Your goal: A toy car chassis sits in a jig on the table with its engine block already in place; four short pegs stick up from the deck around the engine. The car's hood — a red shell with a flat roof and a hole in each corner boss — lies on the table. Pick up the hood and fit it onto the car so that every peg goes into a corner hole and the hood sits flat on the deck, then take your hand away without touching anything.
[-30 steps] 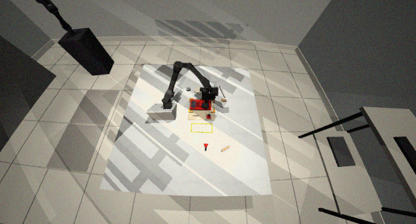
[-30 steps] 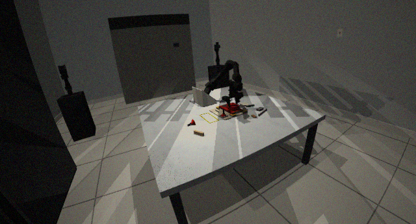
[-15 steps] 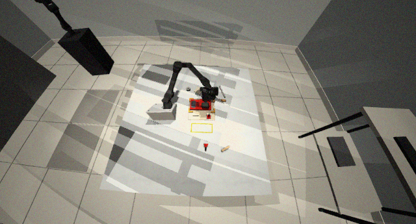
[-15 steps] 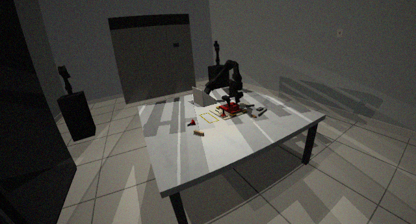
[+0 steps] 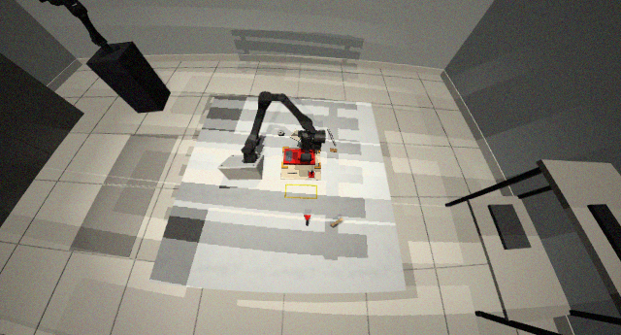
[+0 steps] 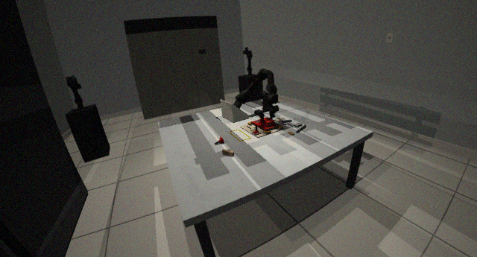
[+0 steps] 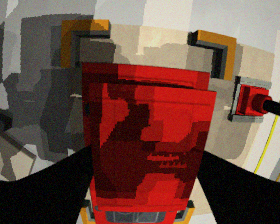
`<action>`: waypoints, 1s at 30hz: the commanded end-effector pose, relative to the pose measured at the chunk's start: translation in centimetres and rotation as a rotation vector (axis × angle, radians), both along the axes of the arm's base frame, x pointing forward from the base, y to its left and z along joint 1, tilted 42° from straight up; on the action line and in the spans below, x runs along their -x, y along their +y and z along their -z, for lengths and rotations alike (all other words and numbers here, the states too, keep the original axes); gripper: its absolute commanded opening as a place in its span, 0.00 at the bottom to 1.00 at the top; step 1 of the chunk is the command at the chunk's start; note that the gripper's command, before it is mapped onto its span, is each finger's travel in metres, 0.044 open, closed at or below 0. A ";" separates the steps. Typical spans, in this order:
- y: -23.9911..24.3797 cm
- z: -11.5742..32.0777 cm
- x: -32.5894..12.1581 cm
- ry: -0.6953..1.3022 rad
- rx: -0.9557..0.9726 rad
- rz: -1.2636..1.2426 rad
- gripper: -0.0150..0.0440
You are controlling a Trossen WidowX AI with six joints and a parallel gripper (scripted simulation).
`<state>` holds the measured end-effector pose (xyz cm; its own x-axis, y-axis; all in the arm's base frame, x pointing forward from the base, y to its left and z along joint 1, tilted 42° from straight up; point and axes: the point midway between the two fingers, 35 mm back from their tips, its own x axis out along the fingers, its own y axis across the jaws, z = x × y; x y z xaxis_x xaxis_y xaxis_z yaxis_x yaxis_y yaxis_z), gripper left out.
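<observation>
Hood (image 5: pixel 304 151) (image 6: pixel 264 124) (image 7: pixel 151 145) is over the chassis toward the worktop's (image 5: pixel 291 272) (image 6: pixel 231 190) arm-side edge, end effector (image 5: pixel 307 156) (image 6: pixel 266 118) (image 7: pixel 145 152) clamped on it; any misalignment could jam the pegs once it presses down.

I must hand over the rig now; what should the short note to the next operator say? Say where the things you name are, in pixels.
Gripper (image 5: pixel 306 156) (image 6: pixel 267 117): shut on the red hood (image 7: pixel 153 145), one finger at each side.
Hood: over the car chassis, between the orange corner brackets (image 7: pixel 230 55) of the jig.
Done: hood picked up and brought over the car.
Left: make sure that every peg is in its hole and the hood is flat, then open and withdraw without touching anything.
Unsure: the hood hides the pegs, so seating cannot be confirmed.
</observation>
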<state>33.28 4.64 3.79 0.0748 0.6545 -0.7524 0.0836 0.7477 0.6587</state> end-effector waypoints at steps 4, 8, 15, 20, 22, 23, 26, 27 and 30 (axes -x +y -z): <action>0.1 0.0 0.0 -0.001 -0.004 0.003 0.25; 0.2 0.1 0.0 -0.001 -0.004 0.003 0.25; 0.4 0.3 -0.1 -0.001 -0.004 0.003 0.25; 0.5 0.5 -0.1 -0.001 -0.004 0.003 0.25; 0.6 0.5 -0.1 -0.001 -0.004 0.003 0.25; 0.6 0.6 -0.1 -0.001 -0.004 0.003 0.25; 0.7 0.7 -0.1 -0.001 -0.004 0.003 0.25; 0.7 0.7 -0.1 -0.001 -0.004 0.003 0.25; 0.8 0.8 -0.1 -0.001 -0.004 0.003 0.25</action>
